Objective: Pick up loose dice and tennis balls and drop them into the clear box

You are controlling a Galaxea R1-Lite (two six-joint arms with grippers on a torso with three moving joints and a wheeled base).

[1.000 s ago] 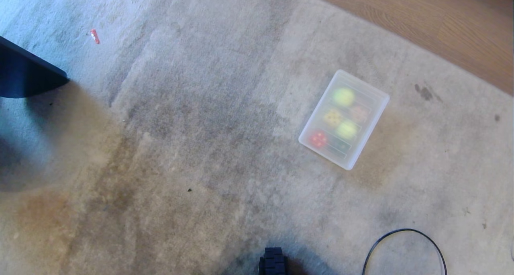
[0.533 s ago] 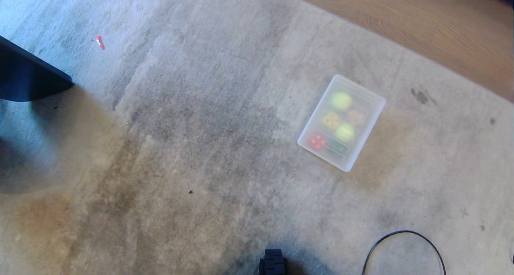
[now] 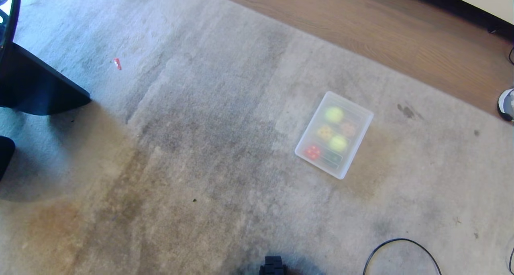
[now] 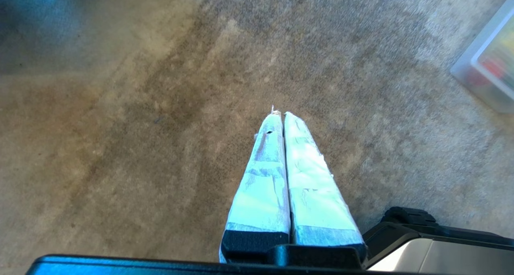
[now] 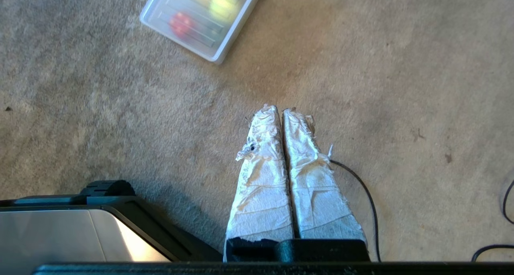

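The clear box [image 3: 320, 163] stands on the carpet to the right of centre in the head view. Through its hazy plastic I see two tennis balls [image 3: 333, 115] [image 3: 338, 143] and the dice: yellow [image 3: 324, 132], red [image 3: 312, 151], a paler one [image 3: 347, 129] and a dark green one [image 3: 333, 157]. No loose ball or die lies on the carpet around it. My left gripper [image 4: 280, 113] is shut and empty above bare carpet, with a corner of the box [image 4: 466, 66] far off to one side. My right gripper [image 5: 280, 108] is shut and empty too, the box [image 5: 179, 41] well beyond its tips.
Wood floor [image 3: 361, 22] borders the carpet at the back. A dark furniture foot [image 3: 36, 90] sits at the left, a small red scrap [image 3: 117, 64] near it. A black cable loop [image 3: 401, 243] lies at the front right. A shoe [image 3: 506, 104] shows at the right edge.
The whole head view has shifted: the camera has risen and looks farther out, so more wood floor shows and the box looks smaller. Nothing on the carpet has moved.
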